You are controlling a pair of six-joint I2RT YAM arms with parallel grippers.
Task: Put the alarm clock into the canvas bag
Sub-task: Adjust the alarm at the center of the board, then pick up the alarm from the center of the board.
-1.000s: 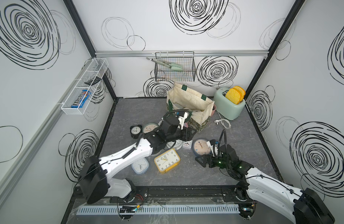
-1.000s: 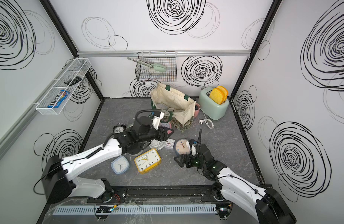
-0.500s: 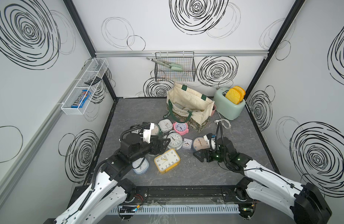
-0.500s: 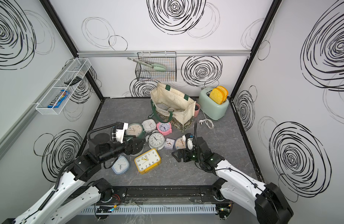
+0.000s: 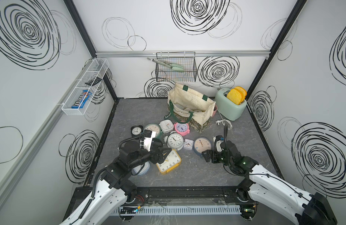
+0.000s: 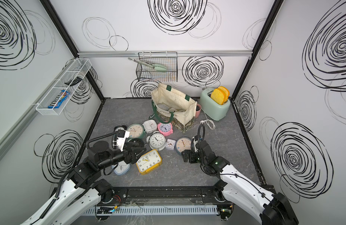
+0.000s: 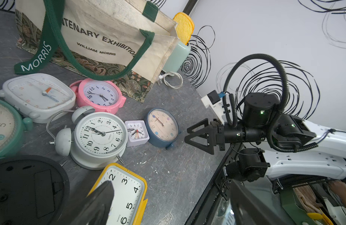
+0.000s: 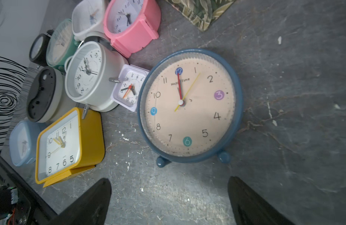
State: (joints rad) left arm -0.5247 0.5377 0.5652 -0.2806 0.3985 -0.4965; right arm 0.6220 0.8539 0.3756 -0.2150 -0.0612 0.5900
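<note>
Bag [image 5: 204,115]: upright at the back of the counter [image 5: 141,109], mouth open upward so a clock can drop in from above. A green handle droops over its near side. Pale round shapes lie inside, probably clocks, not certain.
Clocks [image 5: 175,140]: clustered on the counter just in front of the bag, most of them face up, none gripped.
Blue clock [image 8: 189,105]: at the right edge of the cluster, with a small square clock [image 8: 129,87] touching its rim and bare counter on its other side, so it looks the easiest to reach.
Right end effector [image 5: 204,156]: fingers wide apart and empty, low over the counter just short of the blue clock's feet and pointed at it. The spread looks set to straddle the rim.
Yellow clock [image 5: 171,163]: face up, near the left arm.
Left end effector [image 5: 166,155]: fingers apart and empty, hovering over the yellow clock's corner with no contact visible, well clear of the right arm's path.
Step (judged): right arm's approach to the blue clock. Grasp, lift and carry to the bag are not yet begun.
Risk (judged): the smooth round rim may slip between the fingers, and the drooping handle could snag a clock on entry.
</note>
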